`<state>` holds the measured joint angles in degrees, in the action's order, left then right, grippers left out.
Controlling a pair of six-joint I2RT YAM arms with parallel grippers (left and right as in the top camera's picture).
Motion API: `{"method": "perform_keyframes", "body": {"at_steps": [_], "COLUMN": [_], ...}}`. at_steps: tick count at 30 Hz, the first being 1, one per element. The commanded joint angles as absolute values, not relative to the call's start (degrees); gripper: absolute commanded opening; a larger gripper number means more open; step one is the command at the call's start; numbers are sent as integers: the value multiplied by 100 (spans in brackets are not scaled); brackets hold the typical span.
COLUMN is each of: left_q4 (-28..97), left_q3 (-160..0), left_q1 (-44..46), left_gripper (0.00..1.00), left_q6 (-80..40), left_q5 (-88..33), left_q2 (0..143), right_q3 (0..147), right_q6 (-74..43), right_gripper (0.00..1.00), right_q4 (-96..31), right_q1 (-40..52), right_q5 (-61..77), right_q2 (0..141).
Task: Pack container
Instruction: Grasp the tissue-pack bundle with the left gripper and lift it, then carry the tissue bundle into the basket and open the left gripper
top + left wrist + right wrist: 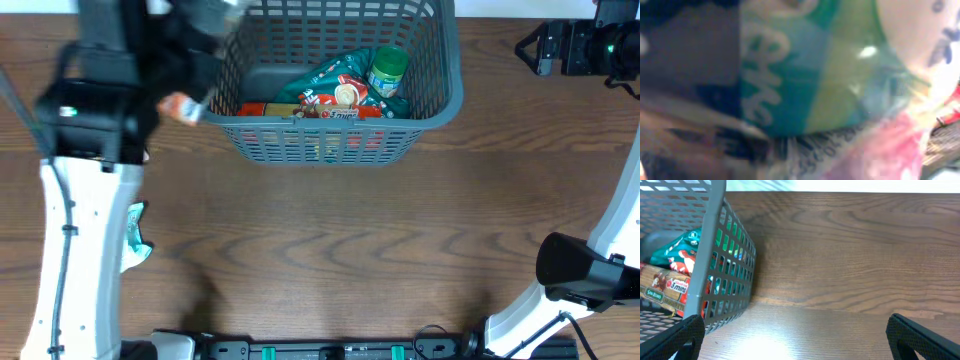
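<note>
1. Tabletop (330, 230): dark wood grain, bare across the middle.
2. Container (440, 95): upright at the middle of the far edge and partly filled. I judge it to be stiff moulded plastic, light by itself and heavier with its load. The thick rim looks like the best place to hold it. The lattice slots would also give a finger some catch. The flat bottom would probably slide on the wood if the wall were nudged.
3. Left arm (95, 120): at the far-left corner, close against the container's left wall, smeared by motion overhead. The left gripper's fingers cannot be made out. A blurred teal, green and red wrapper (790, 75) fills the wrist view, and the gripper is clamped on something.
4. Right gripper (530, 47): at the far-right corner, well apart from the container. Its fingers are spread wide with nothing between them.
5. Inside the container: a teal packet (330, 80), a red-brown box (300, 110) and a green-lidded jar (388, 68).
6. Loose teal sachet (135, 235): near the left edge, partly under the left arm.
7. Orange-white item (180, 108): just beside the container's left rim. Whether it is held is unclear.
</note>
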<state>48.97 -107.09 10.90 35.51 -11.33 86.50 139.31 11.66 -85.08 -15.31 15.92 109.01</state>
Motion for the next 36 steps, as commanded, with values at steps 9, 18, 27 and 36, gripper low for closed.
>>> {"method": "perform_keyframes", "body": {"at_steps": [9, 18, 27, 36], "left_q4": [3953, 3946, 4066, 4333], "left_q3": [-10910, -10910, -10910, -10995], "left_q1": [2215, 2078, 1876, 1887], "left_gripper": [6, 35, 72, 99], "left_q6": [6364, 5791, 5277, 5280], "left_q5": [-1522, -1081, -1090, -558], "left_q2": [9821, 11515, 11649, 10267], "right_q3": [13896, 13896, 13896, 13896], "right_q6": [1249, 1249, 1253, 1251], "right_gripper": [99, 99, 99, 99], "right_q4": [-8573, -8691, -8818, -8818], "right_q1": [-1566, -1568, -1568, -1566], "right_q5": [1656, 1656, 1653, 1656], "right_q2": [10908, 10908, 10908, 10908]}}
